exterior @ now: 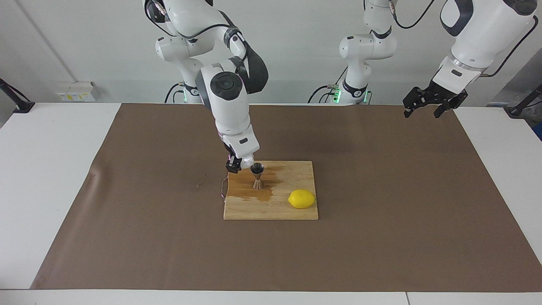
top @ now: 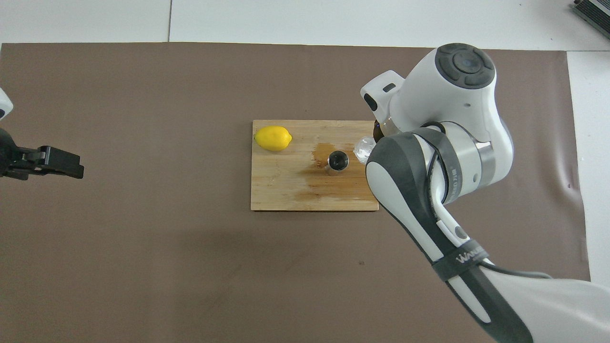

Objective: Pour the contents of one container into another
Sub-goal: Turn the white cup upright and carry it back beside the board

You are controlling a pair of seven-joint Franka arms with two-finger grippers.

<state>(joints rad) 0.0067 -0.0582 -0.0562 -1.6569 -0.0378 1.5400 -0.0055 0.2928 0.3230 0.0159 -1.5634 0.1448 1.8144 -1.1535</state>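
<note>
A clear glass cup (exterior: 247, 160) (top: 363, 148) hangs tilted in the air, its mouth toward the steel jigger (exterior: 257, 175) (top: 338, 162). My right gripper (exterior: 238, 163) is shut on the cup, just above the wooden board's edge at the right arm's end. The jigger stands upright on the board, beside and slightly below the cup, apart from it. In the overhead view my right arm covers most of the gripper. My left gripper (exterior: 427, 111) (top: 58, 163) waits open and empty in the air over the mat at the left arm's end.
The wooden cutting board (exterior: 271, 209) (top: 276, 190) lies mid-table on a brown mat (exterior: 381, 203), with a wet stain (exterior: 254, 194) around the jigger. A yellow lemon (exterior: 302, 198) (top: 273, 138) rests on the board's corner toward the left arm's end.
</note>
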